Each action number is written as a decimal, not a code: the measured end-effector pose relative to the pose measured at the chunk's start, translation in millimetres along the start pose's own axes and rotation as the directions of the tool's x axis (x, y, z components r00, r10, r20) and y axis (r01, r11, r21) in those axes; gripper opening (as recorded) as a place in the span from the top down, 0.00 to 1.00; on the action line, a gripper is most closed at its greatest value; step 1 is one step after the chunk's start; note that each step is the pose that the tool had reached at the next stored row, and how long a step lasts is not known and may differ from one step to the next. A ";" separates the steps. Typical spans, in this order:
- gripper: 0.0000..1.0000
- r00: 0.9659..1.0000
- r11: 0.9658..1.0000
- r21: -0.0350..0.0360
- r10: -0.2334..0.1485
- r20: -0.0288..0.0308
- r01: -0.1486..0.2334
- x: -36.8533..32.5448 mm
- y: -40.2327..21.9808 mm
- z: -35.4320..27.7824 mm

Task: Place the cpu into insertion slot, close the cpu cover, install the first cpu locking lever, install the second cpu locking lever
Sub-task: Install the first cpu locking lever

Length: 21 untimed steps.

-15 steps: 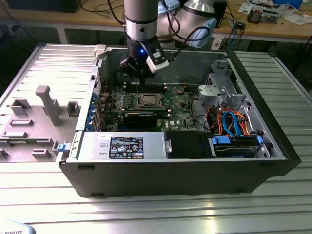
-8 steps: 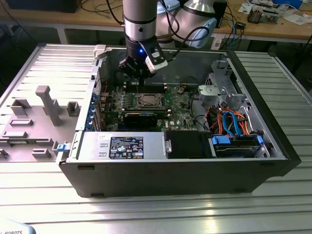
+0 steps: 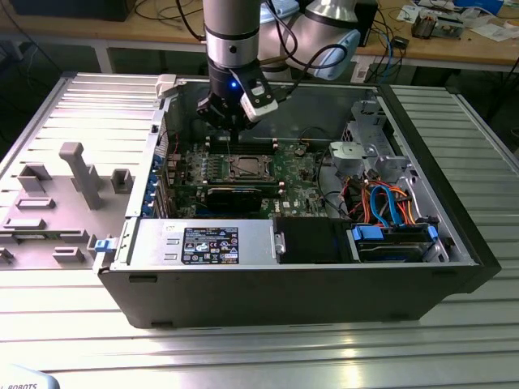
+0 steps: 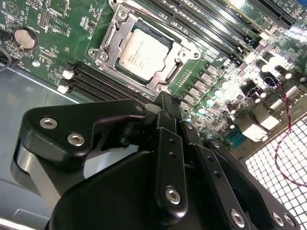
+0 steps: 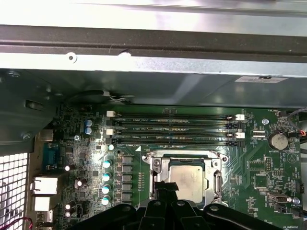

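Observation:
The cpu (image 4: 144, 51), a silver-grey square, lies flat in the insertion slot (image 4: 168, 79) on the green motherboard (image 5: 268, 167). The cpu cover (image 4: 114, 38), a silver frame, lies down around the chip's edges in both wrist views. The cpu (image 5: 187, 184) sits just beyond my fingertips in the first wrist view. My gripper (image 4: 169, 101) hangs above the board beside the socket, its black fingers pressed together with nothing between them. In the exterior view the gripper (image 3: 229, 128) hovers a little behind the socket (image 3: 247, 168), near the case's back wall.
Long black memory slots (image 5: 172, 127) run beside the socket. A black expansion card (image 3: 235, 194), a power supply (image 3: 203, 241) and a drive cage with blue and orange cables (image 3: 389, 203) fill the open case. A grey fixture with blocks (image 3: 73, 174) stands at the exterior view's left.

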<state>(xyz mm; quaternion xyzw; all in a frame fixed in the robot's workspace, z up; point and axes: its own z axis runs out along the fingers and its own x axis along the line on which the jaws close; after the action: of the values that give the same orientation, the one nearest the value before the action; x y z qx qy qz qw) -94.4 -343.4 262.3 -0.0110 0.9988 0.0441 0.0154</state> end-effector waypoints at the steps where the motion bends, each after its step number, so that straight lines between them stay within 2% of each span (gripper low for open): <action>1: 0.89 1.000 1.000 0.000 0.000 0.000 0.000 0.6 0.0 0.0; 4: 0.89 1.000 1.000 0.000 0.000 0.000 0.000 4.4 0.1 -0.1; 10: 0.89 1.000 1.000 0.000 0.000 0.000 0.000 6.9 0.1 -0.2; 15: 0.89 1.000 1.000 -0.002 0.000 0.000 0.000 13.2 0.3 -0.4; 21: 0.89 1.000 1.000 -0.003 -0.001 0.000 0.001 25.4 0.6 -0.7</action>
<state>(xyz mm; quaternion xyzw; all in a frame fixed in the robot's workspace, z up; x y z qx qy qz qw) -119.8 -343.4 262.2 -0.0113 0.9988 0.0454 0.0155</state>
